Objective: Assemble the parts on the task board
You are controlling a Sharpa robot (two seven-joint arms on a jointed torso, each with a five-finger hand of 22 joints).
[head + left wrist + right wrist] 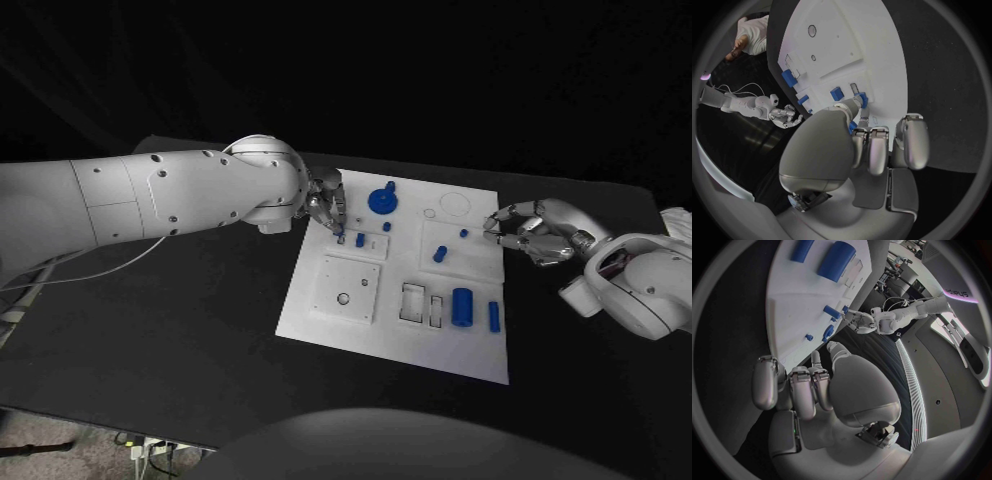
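Note:
The white task board (335, 325) lies mid-table. At its far left corner my left hand (325, 205) pinches a small blue peg (340, 237) between thumb and a finger, tip down on the board; the left wrist view shows blue at the fingertips (856, 124). A blue gear-like knob (382, 200) stands just beyond it. Small blue pieces (440, 254) lie mid-board, with a large blue cylinder (462, 305) and a blue bar (493, 316) near the right edge. My right hand (531, 230) hovers at the board's right edge, fingers curled in around nothing.
A raised white square plate (346, 288) with a hole sits on the board's left half, with rectangular slots (423, 303) beside it. Black table (173, 330) surrounds the board. Cables (87, 272) hang off the table's left side.

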